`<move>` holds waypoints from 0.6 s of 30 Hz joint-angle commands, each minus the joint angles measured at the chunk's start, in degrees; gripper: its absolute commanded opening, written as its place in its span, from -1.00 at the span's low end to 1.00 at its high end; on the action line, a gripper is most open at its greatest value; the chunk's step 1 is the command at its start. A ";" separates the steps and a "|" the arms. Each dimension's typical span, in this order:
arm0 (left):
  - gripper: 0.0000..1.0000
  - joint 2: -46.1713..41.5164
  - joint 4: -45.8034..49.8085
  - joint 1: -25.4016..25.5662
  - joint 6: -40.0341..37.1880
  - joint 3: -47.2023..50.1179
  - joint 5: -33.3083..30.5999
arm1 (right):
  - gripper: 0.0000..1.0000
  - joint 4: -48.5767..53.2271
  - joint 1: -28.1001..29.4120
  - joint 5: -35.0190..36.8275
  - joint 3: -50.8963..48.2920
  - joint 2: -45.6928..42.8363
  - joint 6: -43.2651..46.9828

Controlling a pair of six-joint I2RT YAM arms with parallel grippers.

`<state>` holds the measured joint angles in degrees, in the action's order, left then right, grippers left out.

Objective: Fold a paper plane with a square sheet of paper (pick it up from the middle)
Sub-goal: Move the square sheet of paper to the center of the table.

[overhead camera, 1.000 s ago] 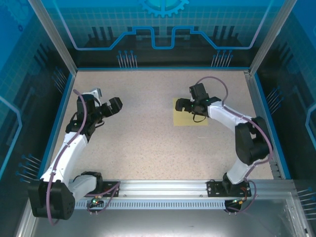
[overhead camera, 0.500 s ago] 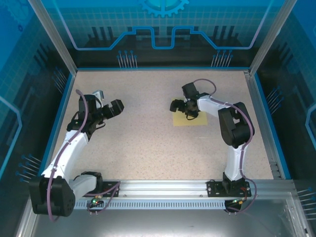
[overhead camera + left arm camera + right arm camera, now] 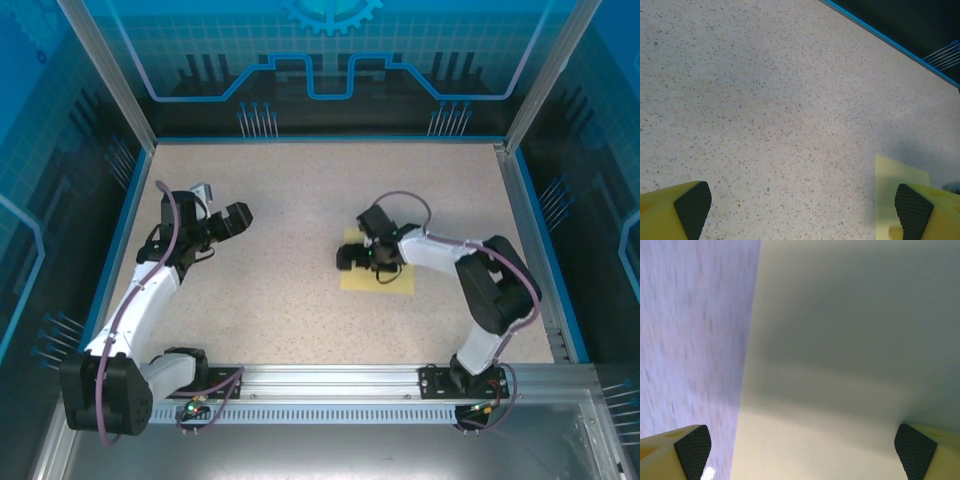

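The square sheet of paper (image 3: 400, 283) lies flat on the speckled table, right of centre. My right gripper (image 3: 367, 262) is low over the sheet's left part, jaws open and empty. In the right wrist view the pale-yellow paper (image 3: 850, 365) spreads under the open gripper (image 3: 802, 450), its left edge running between the pads (image 3: 692, 450). My left gripper (image 3: 222, 210) hovers open over bare table at the left, well away from the sheet. In the left wrist view a strip of the paper (image 3: 892, 185) shows beside the right fingertip, and the gripper (image 3: 802, 210) holds nothing.
A blue rim (image 3: 330, 139) bounds the speckled table (image 3: 290, 300) at the back and sides. A metal rail (image 3: 330, 378) with both arm bases runs along the near edge. The table's far blue edge (image 3: 890, 42) also crosses the left wrist view.
The right gripper has swept toward the near edge and slightly left, and the paper has slid nearer with it. The left arm has barely moved.
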<state>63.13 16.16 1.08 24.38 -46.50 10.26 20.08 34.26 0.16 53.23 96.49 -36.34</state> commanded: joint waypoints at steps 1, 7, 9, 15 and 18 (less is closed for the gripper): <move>0.97 0.67 1.76 2.28 1.31 -2.86 2.09 | 0.99 9.67 3.98 3.05 -7.03 -5.16 -3.77; 0.97 2.90 3.26 7.41 4.68 -3.41 1.79 | 0.99 14.02 6.89 5.81 -7.22 -14.70 -6.07; 0.97 3.35 3.61 9.56 6.20 -2.99 1.77 | 0.99 17.25 6.95 9.16 -5.96 -18.33 -6.88; 0.97 4.09 2.10 14.65 10.28 0.81 0.84 | 0.99 23.91 4.09 16.95 -3.78 -17.73 -9.53; 0.97 4.67 1.23 15.51 12.58 2.52 1.19 | 0.99 23.16 3.80 16.83 -1.55 -14.03 -10.20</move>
<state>66.85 17.50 15.97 33.19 -45.82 10.85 39.86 38.81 14.28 49.28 79.22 -44.31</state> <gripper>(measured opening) 0.986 0.994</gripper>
